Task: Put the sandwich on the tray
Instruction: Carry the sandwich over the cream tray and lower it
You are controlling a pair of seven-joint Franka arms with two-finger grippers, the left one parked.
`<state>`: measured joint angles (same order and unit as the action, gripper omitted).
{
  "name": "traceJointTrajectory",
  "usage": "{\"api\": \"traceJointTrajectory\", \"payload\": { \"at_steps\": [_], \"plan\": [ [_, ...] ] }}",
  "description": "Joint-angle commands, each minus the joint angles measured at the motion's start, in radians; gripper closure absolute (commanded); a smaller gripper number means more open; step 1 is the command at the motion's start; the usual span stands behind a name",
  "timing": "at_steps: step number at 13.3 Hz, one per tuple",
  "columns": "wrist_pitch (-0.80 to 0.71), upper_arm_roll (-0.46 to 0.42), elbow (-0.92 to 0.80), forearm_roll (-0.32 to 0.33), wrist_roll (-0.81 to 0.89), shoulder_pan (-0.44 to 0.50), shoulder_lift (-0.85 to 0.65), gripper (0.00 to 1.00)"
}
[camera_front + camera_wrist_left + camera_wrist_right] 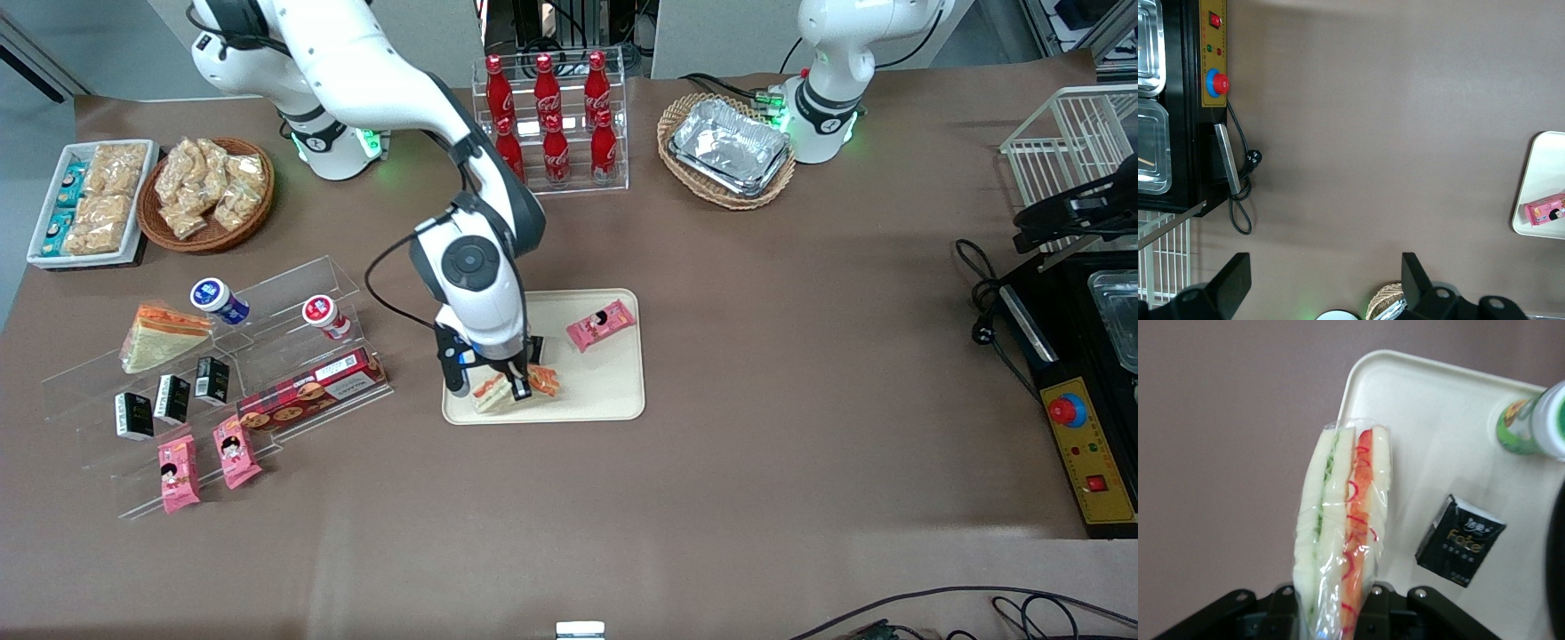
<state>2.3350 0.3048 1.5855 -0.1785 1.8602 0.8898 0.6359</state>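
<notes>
Your gripper (498, 384) is pinching the sandwich (492, 392), one finger (1286, 603) on each bread face, over the corner of the tray (613, 391) nearest the front camera at the working arm's end. In the wrist view the sandwich (1341, 533) stands on edge in its clear wrap, its orange-red filling facing the camera, above the tray's (1431, 453) rim. You cannot tell whether it touches the tray yet. On the tray you also have a small black packet (1460, 539), a green-labelled bottle (1531, 425) and a pink snack pack (601, 324). A second sandwich (160, 335) sits on the clear rack (284, 293) toward the working arm's end.
</notes>
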Motion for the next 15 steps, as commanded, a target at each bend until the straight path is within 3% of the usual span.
{"api": "traceJointTrajectory", "payload": {
  "at_steps": [1, 8, 14, 15],
  "plan": [
    [0.006, 0.017, -0.076, -0.026, 0.042, 0.005, 0.079, 0.94],
    [0.007, -0.016, -0.079, -0.121, 0.054, -0.012, 0.126, 0.94],
    [0.066, -0.013, -0.087, -0.125, 0.145, -0.023, 0.146, 0.92],
    [0.066, -0.013, -0.097, -0.125, 0.146, -0.029, 0.154, 0.88]
  ]
}}
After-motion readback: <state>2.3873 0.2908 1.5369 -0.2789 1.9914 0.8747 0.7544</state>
